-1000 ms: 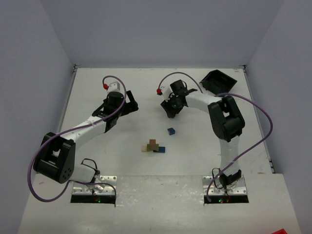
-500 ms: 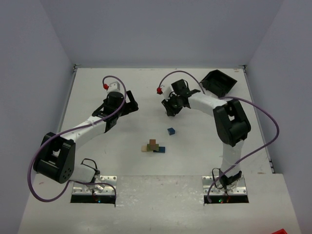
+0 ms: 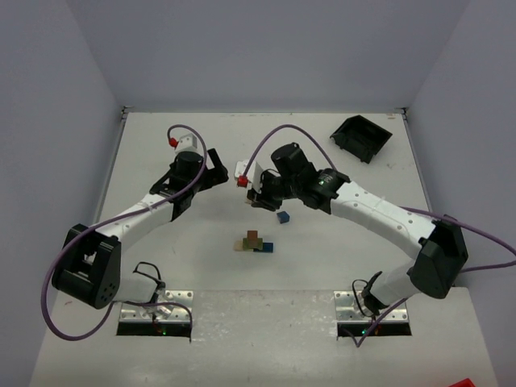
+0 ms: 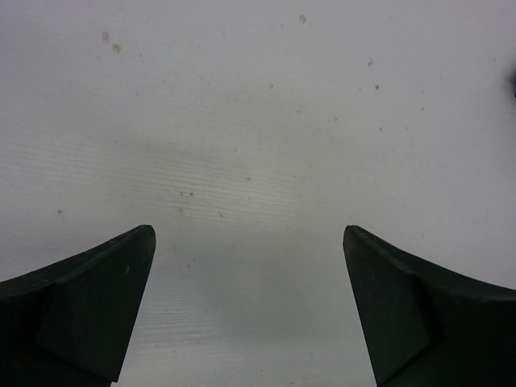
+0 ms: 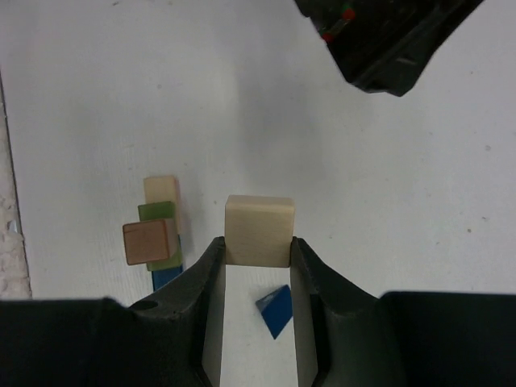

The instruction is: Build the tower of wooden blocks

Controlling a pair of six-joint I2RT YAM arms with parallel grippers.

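The wood block tower (image 3: pixel 253 242) is a small cluster near the table's middle: a reddish-brown block on olive green, with pale tan and dark blue beside it; it also shows in the right wrist view (image 5: pixel 157 234). A loose dark blue block (image 3: pixel 282 217) lies to its upper right, and shows between the right fingers (image 5: pixel 275 310). My right gripper (image 3: pixel 256 197) is shut on a pale tan block (image 5: pixel 259 230), held above the table beside the tower. My left gripper (image 3: pixel 216 172) is open and empty over bare table (image 4: pixel 250 234).
A black plastic bin (image 3: pixel 362 137) lies at the back right. The left arm's wrist (image 5: pixel 387 40) shows at the top of the right wrist view. Walls close the table on the left, back and right.
My right arm has swung forward and left from the back of the table, carrying the tan block to a spot high above the table near the tower. The left arm has barely moved.
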